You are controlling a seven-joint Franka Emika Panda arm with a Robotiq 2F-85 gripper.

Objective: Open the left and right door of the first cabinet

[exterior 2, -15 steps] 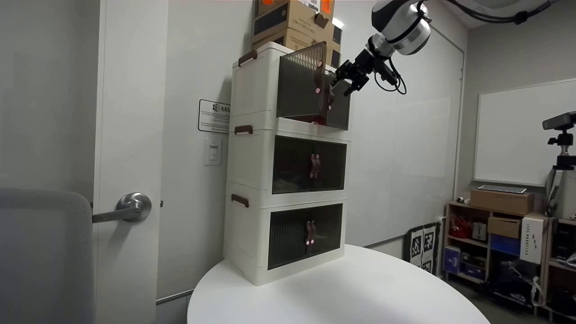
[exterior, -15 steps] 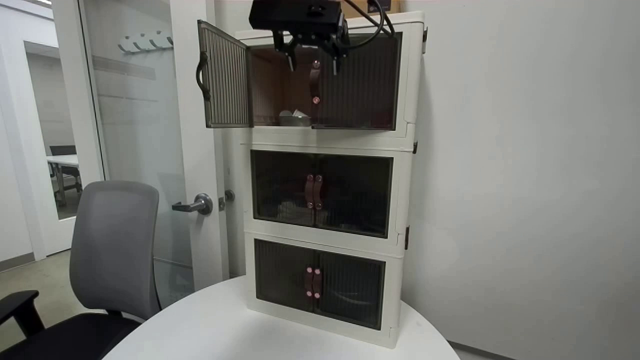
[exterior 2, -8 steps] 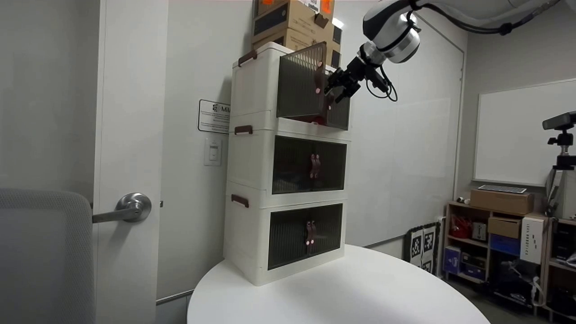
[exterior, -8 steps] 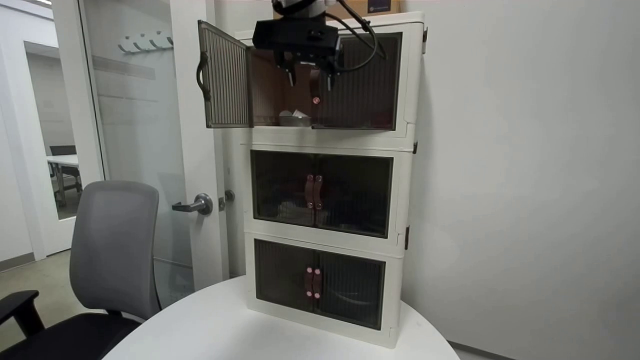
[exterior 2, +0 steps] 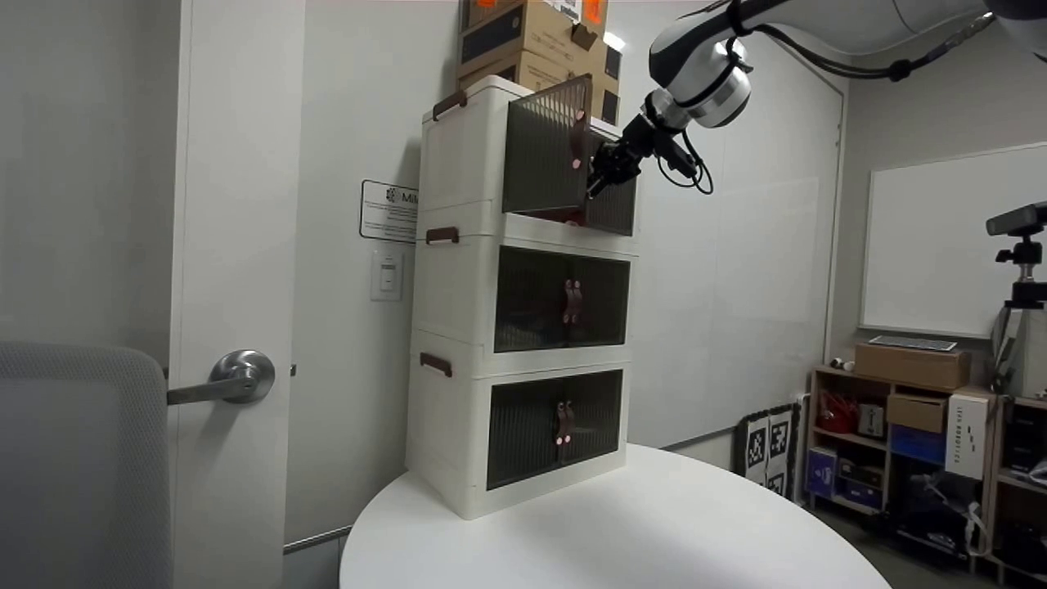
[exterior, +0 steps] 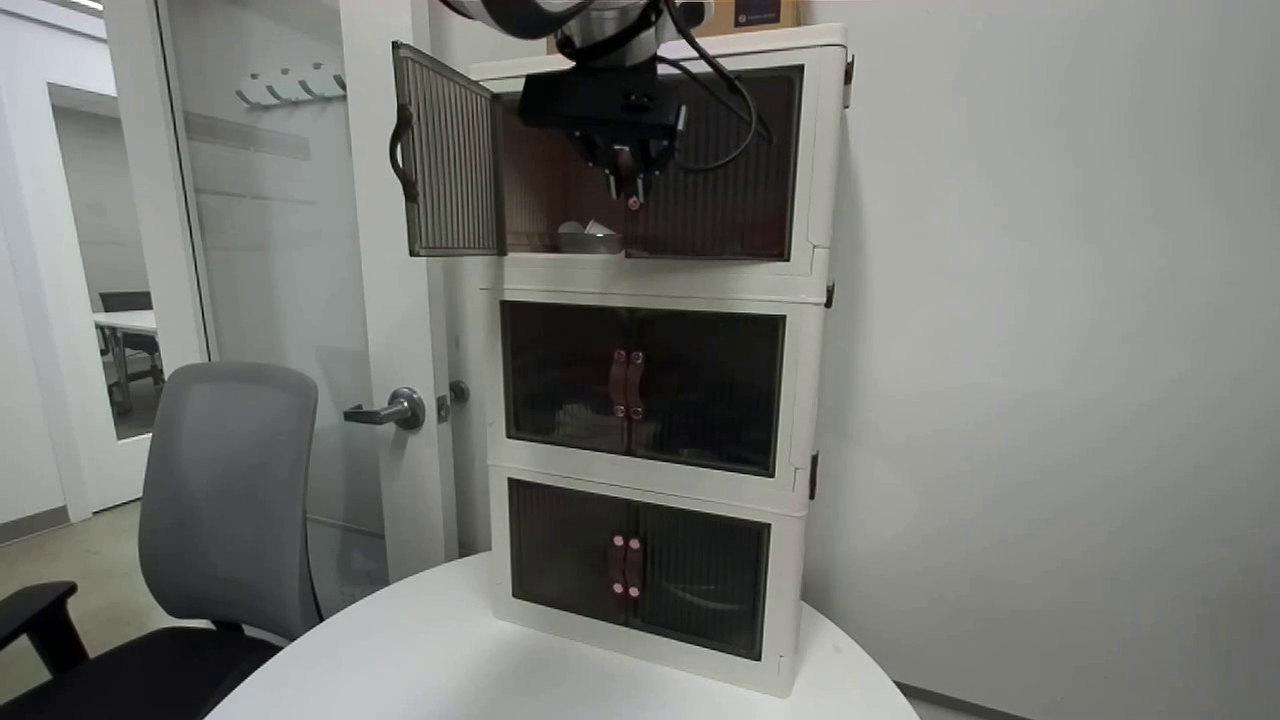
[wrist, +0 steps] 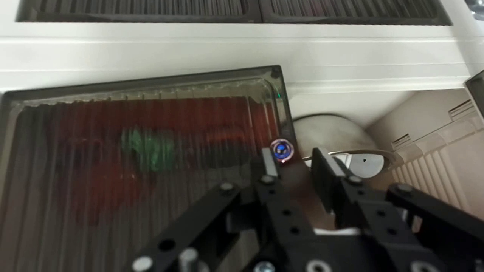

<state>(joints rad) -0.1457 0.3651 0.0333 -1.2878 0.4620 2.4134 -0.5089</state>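
Observation:
The first cabinet point(exterior: 822, 150) is the uppermost cream module. Its left door point(exterior: 450, 155) is swung far outward, also in an exterior view point(exterior 2: 544, 151). The smoky right door point(exterior: 730, 190) covers its half; in the wrist view the right door point(wrist: 113, 121) has a lower edge slanting off the frame, slightly ajar. My gripper point(exterior: 627, 192) is at the right door's handle, its jaws partly closed. In the wrist view the gripper point(wrist: 291, 155) has the reddish handle point(wrist: 282, 150) between its fingers, near the left one; a gap shows to the right one. The handle's upper part is hidden.
A metal bowl point(wrist: 331, 132) with white pieces sits inside the cabinet behind the uncovered half. Cardboard boxes point(exterior 2: 556, 45) are stacked on top. Two like modules stand below, on a round white table point(exterior 2: 654, 523). A grey chair point(exterior: 228, 490) is beside the table.
My gripper has moved down and forward to the right door's handle, and its jaws have come much closer together. The left door has shifted very slightly outward.

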